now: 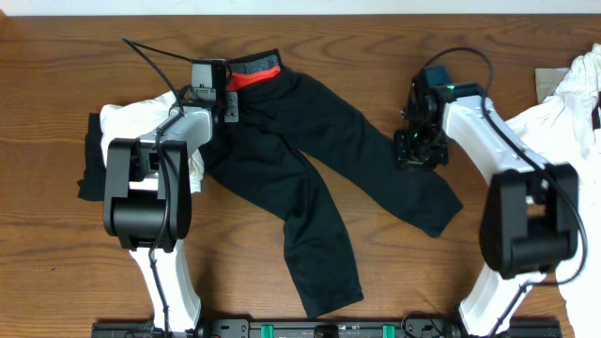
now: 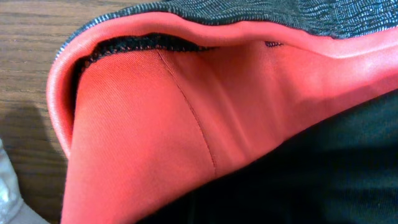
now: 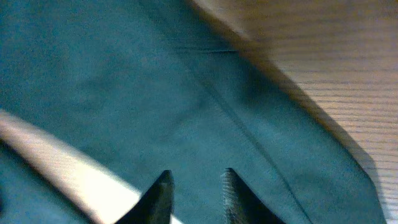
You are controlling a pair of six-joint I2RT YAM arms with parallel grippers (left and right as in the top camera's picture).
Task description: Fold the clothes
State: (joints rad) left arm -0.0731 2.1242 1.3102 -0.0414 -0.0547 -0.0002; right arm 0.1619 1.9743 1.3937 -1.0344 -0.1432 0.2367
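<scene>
Barely begun, no fold made yet | white heap (image 1: pixel 141 117) at 9 o'clock, unfolded | left gripper (image 1: pixel 225 99): jaws together, apparently pinching waistband (image 1: pixel 254 70) at 11 o'clock | black trousers (image 1: pixel 310 188) flat on tabletop (image 1: pixel 56 282), legs splayed toward 5 and 4 o'clock | right gripper (image 3: pixel 196 183): jaws narrowly apart over the 4 o'clock leg | white garment (image 1: pixel 563 122) at 3 o'clock, unfolded

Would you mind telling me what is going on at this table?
Two robot arms are folding clothes. The black trousers lie spread on the table, legs splayed, not yet folded. The left gripper is shut on the waistband, its red lining showing; the right gripper, jaws slightly apart, sits at one trouser leg. White garments lie at both sides.
</scene>
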